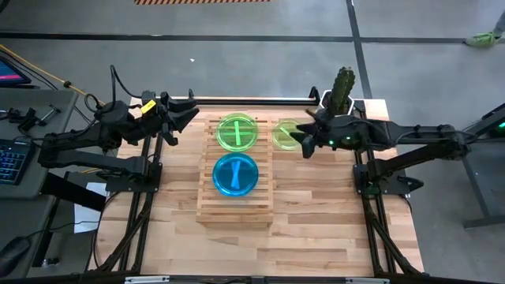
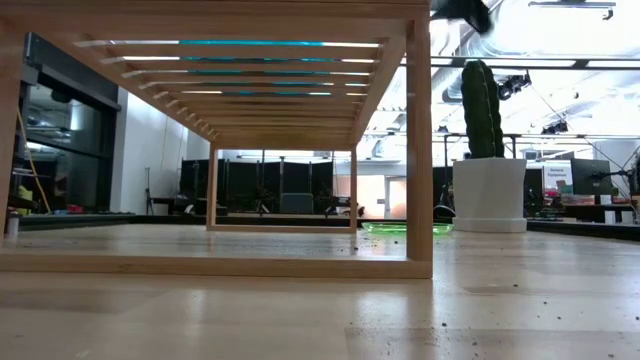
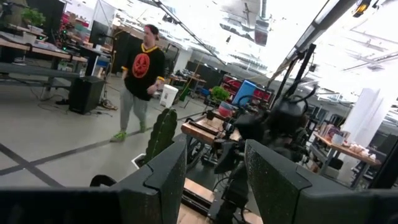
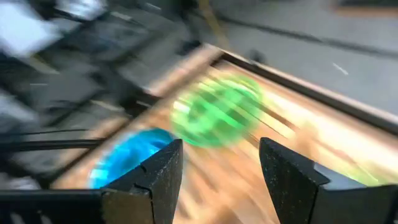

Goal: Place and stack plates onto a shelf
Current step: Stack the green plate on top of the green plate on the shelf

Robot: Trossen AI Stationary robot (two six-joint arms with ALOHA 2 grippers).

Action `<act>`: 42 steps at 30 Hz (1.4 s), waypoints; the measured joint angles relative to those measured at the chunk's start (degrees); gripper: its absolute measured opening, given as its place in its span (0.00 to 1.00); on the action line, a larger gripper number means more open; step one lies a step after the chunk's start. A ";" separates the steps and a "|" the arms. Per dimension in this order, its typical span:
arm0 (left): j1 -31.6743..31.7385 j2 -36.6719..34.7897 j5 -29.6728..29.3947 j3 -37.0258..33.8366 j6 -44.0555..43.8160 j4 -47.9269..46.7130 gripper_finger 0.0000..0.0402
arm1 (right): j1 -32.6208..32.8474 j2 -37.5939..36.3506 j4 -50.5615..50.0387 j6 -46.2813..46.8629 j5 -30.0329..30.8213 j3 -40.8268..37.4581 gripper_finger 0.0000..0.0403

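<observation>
Left gripper point(image 1: 188, 117) hangs at the table's left rear edge, its fingers point(image 3: 158, 180) spread with nothing between them, and it points toward the right arm. Just to its right stands the shelf point(image 1: 235, 207), carrying a green plate point(image 1: 237, 132) at the back and a blue plate point(image 1: 235, 174) in front of it. Further right, the right gripper point(image 1: 303, 142) hovers over the edge of another green plate point(image 1: 286, 134) lying on the table beside the shelf; its fingers point(image 4: 292, 180) are parted and seem empty, though its wrist view is smeared.
</observation>
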 joint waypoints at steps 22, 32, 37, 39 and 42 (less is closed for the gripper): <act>0.00 -0.02 0.04 0.00 -0.10 -0.06 0.38 | -16.00 1.59 16.79 51.61 -5.62 -41.83 0.48; 0.00 -0.02 0.08 0.00 -1.09 -0.07 0.38 | -27.34 12.89 22.59 47.56 -10.22 -38.27 0.48; 0.00 -0.02 0.07 0.00 -1.09 -0.06 0.38 | -29.29 19.70 26.22 47.09 -13.86 -36.32 0.48; -0.01 -0.01 0.07 0.00 -1.08 -0.07 0.38 | -29.29 21.95 27.97 47.09 -13.96 -35.68 0.48; -0.01 0.00 0.07 0.00 -1.07 -0.08 0.38 | -29.27 25.12 30.27 47.06 -13.50 -34.54 0.48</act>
